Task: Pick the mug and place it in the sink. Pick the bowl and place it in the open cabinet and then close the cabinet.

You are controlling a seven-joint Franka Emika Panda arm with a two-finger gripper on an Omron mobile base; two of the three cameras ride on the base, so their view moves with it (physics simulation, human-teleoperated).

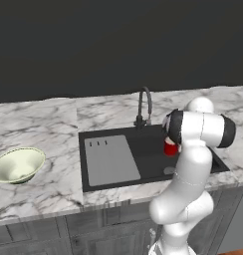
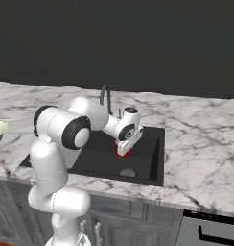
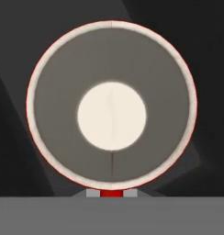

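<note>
Right base view — arm bent down over the sink, pincer seemingly pinching the mug.

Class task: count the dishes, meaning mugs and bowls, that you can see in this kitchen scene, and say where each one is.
2. The red mug is over the black sink, under the gripper. The bowl sits on the counter left of the sink. More could be hidden behind the arm.

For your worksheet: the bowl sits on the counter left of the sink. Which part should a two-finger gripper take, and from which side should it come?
Probably the rim of the bowl, from above, one finger inside the wall and one outside. It is wide, shallow and open upward, likely too broad to span, and its thin lighter rim shows all round. The edge nearer the sink looks easiest to reach.
</note>
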